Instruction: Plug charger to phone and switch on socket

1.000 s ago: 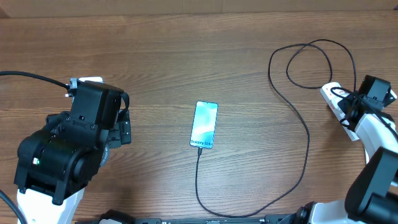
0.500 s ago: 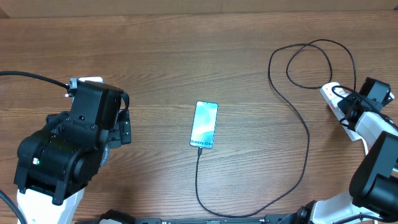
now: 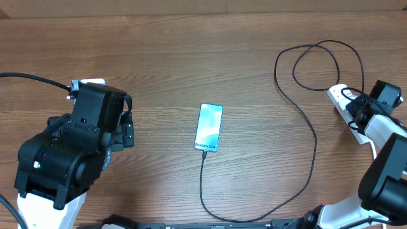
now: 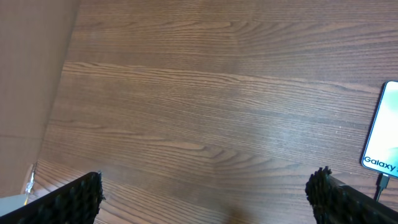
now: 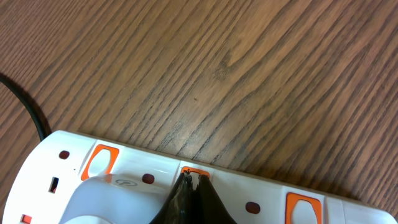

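Observation:
The phone point(image 3: 208, 127) lies flat mid-table with its blue-teal screen up, and its edge point(image 4: 387, 127) shows at the right of the left wrist view. The charger point(image 3: 315, 143) runs from the phone's near end in a long loop to the white socket point(image 3: 344, 104) at the far right. My right gripper point(image 5: 193, 177) is shut, its tips resting on an orange switch point(image 5: 196, 171) of the socket point(image 5: 149, 180). My left gripper point(image 4: 202, 198) stands open over bare wood left of the phone, holding nothing.
Two more orange switches point(image 5: 99, 160) point(image 5: 303, 209) flank the pressed one. A white plug body point(image 5: 102, 202) sits on the socket's near side. The charger cable point(image 5: 28, 115) curves past at the left. The bulky left arm point(image 3: 70, 152) fills the table's left front.
The right wrist has shifted very slightly over the socket. The phone, cable and left arm have not moved.

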